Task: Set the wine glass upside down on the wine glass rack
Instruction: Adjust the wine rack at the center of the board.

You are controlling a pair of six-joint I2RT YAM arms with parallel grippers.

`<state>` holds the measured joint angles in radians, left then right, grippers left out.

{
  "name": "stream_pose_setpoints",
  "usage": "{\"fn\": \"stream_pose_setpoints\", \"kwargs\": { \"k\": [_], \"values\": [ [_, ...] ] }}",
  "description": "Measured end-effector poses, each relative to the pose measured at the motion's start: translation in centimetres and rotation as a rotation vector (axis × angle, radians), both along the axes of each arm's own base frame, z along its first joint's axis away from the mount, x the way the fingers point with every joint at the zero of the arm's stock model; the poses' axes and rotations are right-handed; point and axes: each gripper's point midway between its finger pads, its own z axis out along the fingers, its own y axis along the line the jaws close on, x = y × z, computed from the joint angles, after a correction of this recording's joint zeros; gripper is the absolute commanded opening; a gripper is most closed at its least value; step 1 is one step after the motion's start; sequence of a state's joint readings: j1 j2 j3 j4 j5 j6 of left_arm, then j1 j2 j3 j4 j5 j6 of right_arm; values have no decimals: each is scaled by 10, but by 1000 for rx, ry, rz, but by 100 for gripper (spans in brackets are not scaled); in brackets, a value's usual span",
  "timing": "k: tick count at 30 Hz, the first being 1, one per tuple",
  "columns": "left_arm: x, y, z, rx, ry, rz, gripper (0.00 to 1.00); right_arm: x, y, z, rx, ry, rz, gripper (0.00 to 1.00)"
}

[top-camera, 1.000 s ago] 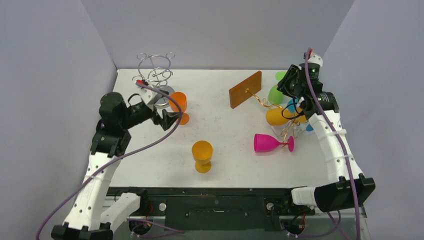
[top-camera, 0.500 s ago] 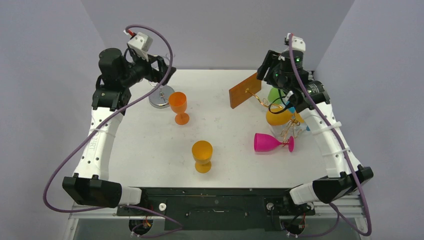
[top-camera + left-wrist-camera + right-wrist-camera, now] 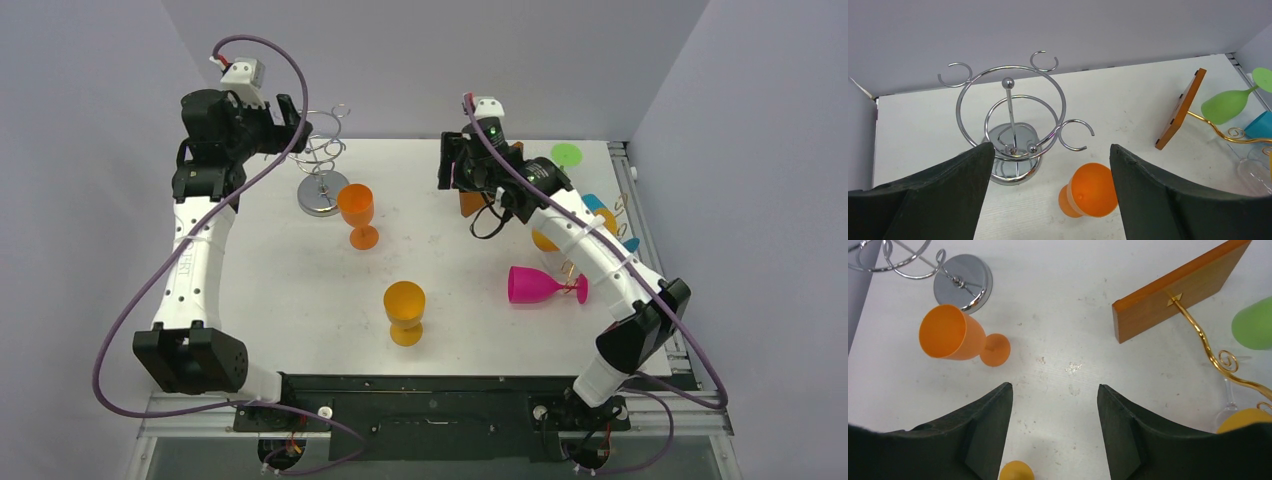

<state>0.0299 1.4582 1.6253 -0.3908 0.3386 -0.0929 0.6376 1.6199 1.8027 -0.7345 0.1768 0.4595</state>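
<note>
The chrome wire wine glass rack (image 3: 322,165) stands at the far left, with nothing hanging on it (image 3: 1010,125). An orange wine glass (image 3: 357,213) stands upright just right of the rack's base (image 3: 1090,192) (image 3: 950,335). A yellow-orange glass (image 3: 404,310) stands upright at centre front. A magenta glass (image 3: 535,285) lies on its side at the right. My left gripper (image 3: 290,125) hovers high beside the rack, open and empty (image 3: 1050,147). My right gripper (image 3: 450,165) hangs over the far middle of the table, open and empty (image 3: 1054,386).
A wooden board (image 3: 1180,290) with gold wire hooks leans at the right, partly hidden by my right arm in the top view. Green (image 3: 1228,102), yellow (image 3: 1245,421) and blue (image 3: 600,205) glasses hang or lie by it. Grey walls enclose the table on three sides.
The left arm rose from beside the orange glass and drew back to the far-left corner. The right arm swung left, across the wooden board, and its jaws opened wider.
</note>
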Motion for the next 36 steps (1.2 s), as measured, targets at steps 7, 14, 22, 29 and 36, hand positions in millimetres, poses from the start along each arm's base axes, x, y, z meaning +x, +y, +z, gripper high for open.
{"fn": "stream_pose_setpoints", "kwargs": {
  "k": [7,14,22,29,36],
  "values": [
    [-5,-16,-4,-31,21,-64,81,-19,-5,-21,-61,38,14,73],
    [-41,-122,-9,82,49,-380,91,-59,-110,-34,155,65,-158,88],
    [-33,-254,-7,116,47,-639,87,-118,-177,6,305,-110,-351,80],
    [-1,-316,-114,135,260,-685,90,-169,-222,5,268,-143,-534,68],
    [15,-348,-158,163,294,-692,92,-185,-239,-59,178,5,-639,64]
  ]
}}
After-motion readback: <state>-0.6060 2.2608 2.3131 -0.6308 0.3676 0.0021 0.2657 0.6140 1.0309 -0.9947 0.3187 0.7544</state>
